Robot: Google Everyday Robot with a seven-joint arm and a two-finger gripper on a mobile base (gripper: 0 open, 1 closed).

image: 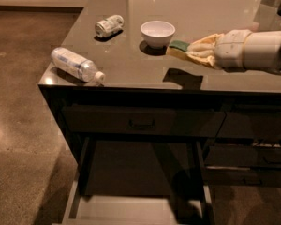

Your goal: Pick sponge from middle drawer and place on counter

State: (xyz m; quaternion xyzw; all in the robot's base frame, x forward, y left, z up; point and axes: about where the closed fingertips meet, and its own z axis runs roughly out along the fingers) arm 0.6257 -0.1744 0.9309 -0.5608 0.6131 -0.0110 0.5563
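The pincer (193, 51) comes in from the right edge, in the upper right of the frame, pinching the sponge (178, 47) by one end, green face up. The sponge is over the table (131, 71), just beside the bowl (158, 32). A dark shadow lies apart from it, lower on the tabletop, so I judge it hangs above the surface and is not yet set down. The drawer (117, 209) stands pulled out at the bottom centre. A bottle (77, 64) lies at the table's left edge, well clear. Lowering straight down should spare the bowl.
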